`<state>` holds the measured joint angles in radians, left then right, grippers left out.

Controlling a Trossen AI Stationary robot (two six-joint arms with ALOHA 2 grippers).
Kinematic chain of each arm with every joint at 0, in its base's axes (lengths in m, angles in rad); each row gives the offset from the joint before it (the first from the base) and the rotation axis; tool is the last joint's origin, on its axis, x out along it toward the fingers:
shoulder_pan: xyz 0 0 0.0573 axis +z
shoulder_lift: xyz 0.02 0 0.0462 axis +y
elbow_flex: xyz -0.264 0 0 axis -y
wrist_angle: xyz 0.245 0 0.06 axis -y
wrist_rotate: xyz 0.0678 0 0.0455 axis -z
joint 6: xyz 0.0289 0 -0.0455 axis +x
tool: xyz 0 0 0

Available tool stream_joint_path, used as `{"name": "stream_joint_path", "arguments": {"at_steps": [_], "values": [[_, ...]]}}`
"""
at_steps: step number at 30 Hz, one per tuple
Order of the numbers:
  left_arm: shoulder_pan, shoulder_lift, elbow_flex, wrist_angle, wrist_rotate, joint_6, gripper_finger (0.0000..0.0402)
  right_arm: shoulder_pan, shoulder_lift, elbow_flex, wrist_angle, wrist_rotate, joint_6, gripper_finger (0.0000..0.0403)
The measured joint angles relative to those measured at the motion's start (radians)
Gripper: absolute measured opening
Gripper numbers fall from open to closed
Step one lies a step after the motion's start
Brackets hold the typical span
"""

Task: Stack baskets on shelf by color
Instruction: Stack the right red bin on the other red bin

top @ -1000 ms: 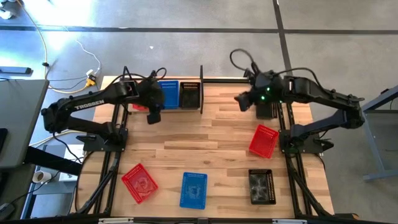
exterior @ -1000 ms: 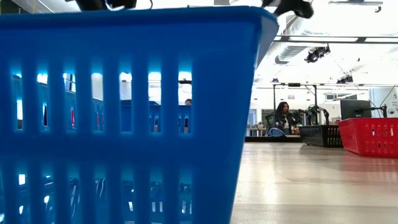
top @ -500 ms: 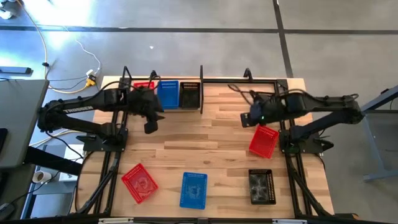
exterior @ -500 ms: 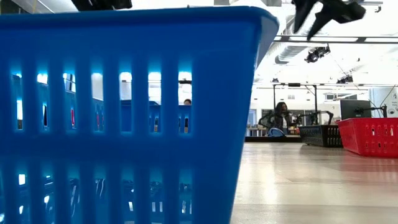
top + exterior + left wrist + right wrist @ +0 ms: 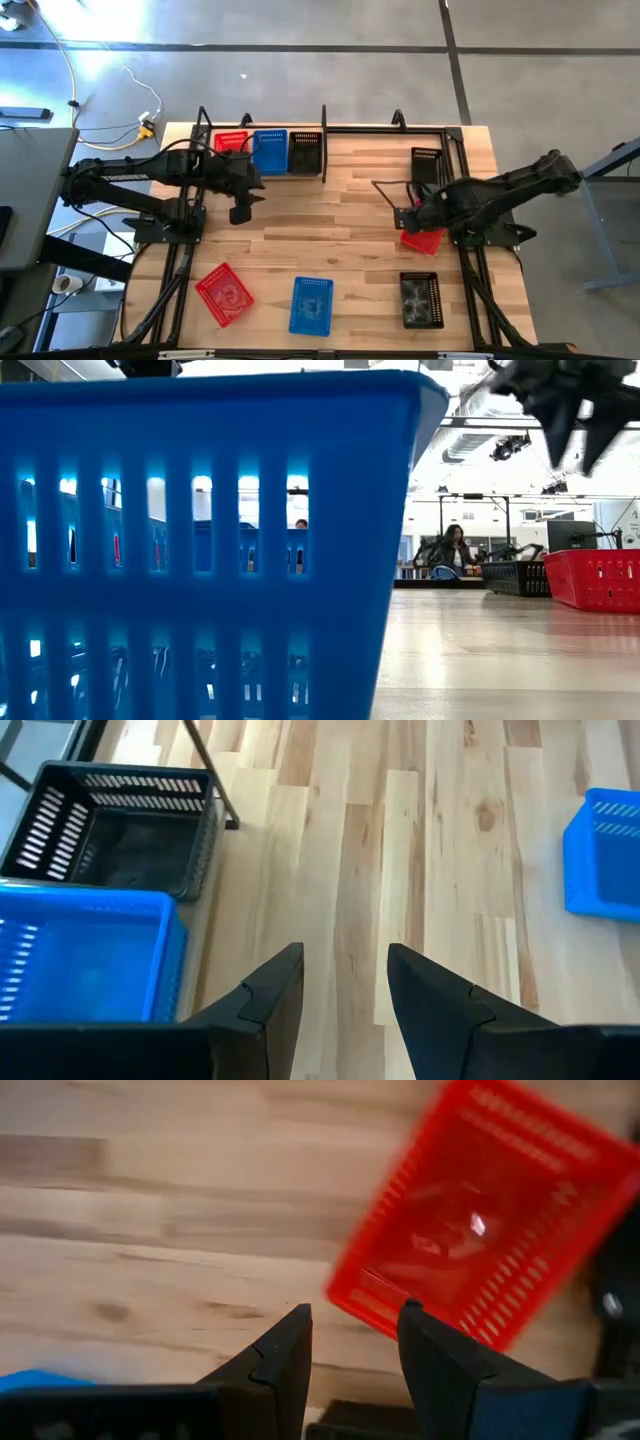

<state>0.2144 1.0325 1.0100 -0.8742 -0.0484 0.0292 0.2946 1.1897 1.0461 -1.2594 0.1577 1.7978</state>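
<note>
Your right gripper (image 5: 352,1342), fingers spread and empty, hung beside the red basket (image 5: 424,238); you needed to straddle one wall squarely before pinching.

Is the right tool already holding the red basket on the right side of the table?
No. In the right wrist view the right tool is open and empty, with the red basket lying on the table just ahead of it.

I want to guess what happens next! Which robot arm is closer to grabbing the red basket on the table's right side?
The right arm, probably. Its open tool hangs empty just beside that red basket, and its wrist view shows the basket right ahead. The left tool, also open, sits far across the table.
</note>
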Motion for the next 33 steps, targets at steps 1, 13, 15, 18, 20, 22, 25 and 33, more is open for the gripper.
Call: {"name": "stream_joint_path", "arguments": {"at_steps": [1,13,15,18,20,22,25,33], "values": [[-0.004,0.000,0.000,0.000,0.000,0.000,0.0138,0.015,0.000,-0.022,0.000,-0.016,0.041,0.0134],[-0.053,0.000,0.000,0.000,0.000,0.000,0.0136,0.186,0.000,-0.185,0.003,-0.085,0.404,0.0134],[-0.059,0.000,0.000,0.000,0.000,0.000,0.0136,0.205,0.000,-0.197,-0.001,-0.079,0.451,0.0134],[-0.064,0.000,0.000,0.001,0.000,0.000,0.0136,0.221,0.000,-0.219,0.002,-0.098,0.476,0.0134],[-0.066,0.000,0.000,0.002,0.000,0.000,0.0136,0.226,0.001,-0.233,0.006,-0.110,0.481,0.0134],[-0.066,0.000,0.000,0.002,0.000,0.000,0.0136,0.226,0.001,-0.243,0.006,-0.111,0.481,0.0134],[-0.066,0.000,0.000,0.002,0.000,0.000,0.0136,0.226,0.001,-0.259,0.007,-0.111,0.482,0.0134],[-0.066,0.000,0.000,0.003,0.000,0.000,0.0136,0.223,0.001,-0.327,0.045,-0.140,0.491,0.0134]]}}
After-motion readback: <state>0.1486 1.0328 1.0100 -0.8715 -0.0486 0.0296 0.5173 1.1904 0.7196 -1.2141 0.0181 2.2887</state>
